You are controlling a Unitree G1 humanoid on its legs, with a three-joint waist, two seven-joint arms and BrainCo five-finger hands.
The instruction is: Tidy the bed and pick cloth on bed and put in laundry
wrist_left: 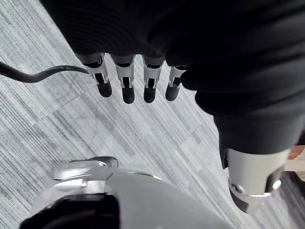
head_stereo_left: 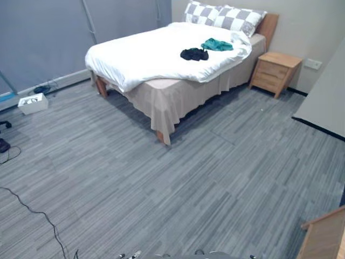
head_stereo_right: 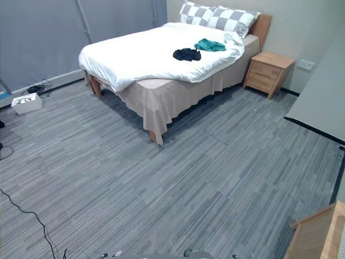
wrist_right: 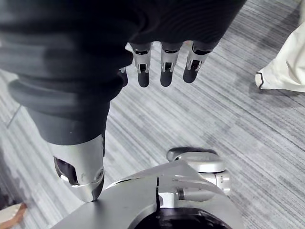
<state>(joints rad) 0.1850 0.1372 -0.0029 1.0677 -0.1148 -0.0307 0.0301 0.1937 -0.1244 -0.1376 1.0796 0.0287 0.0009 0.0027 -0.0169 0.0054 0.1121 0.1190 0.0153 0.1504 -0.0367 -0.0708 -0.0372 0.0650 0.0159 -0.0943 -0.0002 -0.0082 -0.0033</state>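
A bed (head_stereo_left: 145,56) with a white duvet stands far ahead across the grey floor. On the duvet near the head end lie a black cloth (head_stereo_left: 194,54) and a green cloth (head_stereo_left: 216,45), close together. Two grey-and-white checked pillows (head_stereo_left: 223,16) lean at the wooden headboard. A beige sheet hangs down the bed's near side. My left hand (wrist_left: 124,81) hangs over the floor, fingers relaxed and straight, holding nothing. My right hand (wrist_right: 164,67) hangs the same way, open and empty. Both hands are far from the bed.
A wooden nightstand (head_stereo_left: 275,73) stands right of the bed. A small white box (head_stereo_left: 33,103) sits on the floor by the left wall. A wooden piece (head_stereo_left: 323,237) is at the lower right, a grey panel (head_stereo_left: 326,100) at the right. A pale cloth item (wrist_right: 286,62) lies on the floor near my right side.
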